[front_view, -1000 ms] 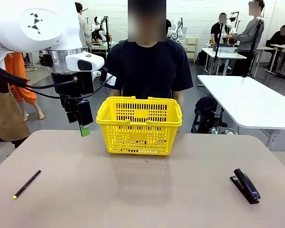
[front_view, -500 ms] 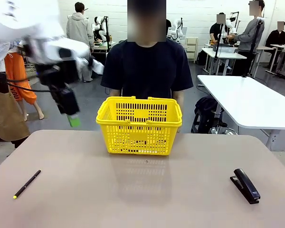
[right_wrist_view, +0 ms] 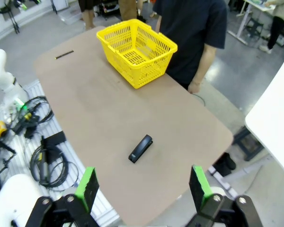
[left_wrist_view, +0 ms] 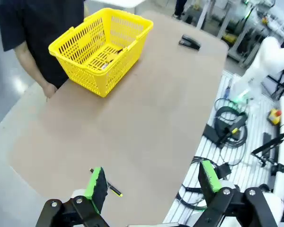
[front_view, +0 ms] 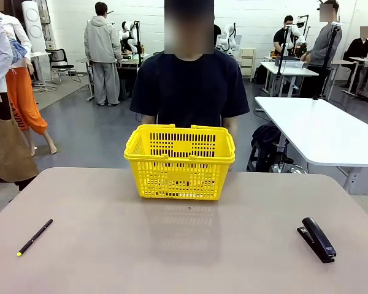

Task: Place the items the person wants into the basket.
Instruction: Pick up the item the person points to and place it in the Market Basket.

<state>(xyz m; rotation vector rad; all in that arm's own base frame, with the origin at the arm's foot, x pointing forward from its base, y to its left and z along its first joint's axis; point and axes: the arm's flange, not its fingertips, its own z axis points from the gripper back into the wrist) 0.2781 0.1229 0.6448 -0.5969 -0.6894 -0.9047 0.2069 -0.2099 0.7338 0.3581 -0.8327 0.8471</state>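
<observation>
Yellow basket (left_wrist_view: 102, 49), items (left_wrist_view: 106, 56) inside seen from left wrist, front lattice hides them

Beyond my worktop (front_view: 184, 245): grey floor (front_view: 92, 135), white back wall (front_view: 257, 18), a white side table (front_view: 319, 131) to my right, more tables (front_view: 288, 70) farther back.

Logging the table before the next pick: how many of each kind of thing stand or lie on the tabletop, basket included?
yellow basket: 1
black pen with yellow tip: 1
black stapler: 1
Total: 3
What lies inside the basket is too small to count from the left wrist view.
</observation>
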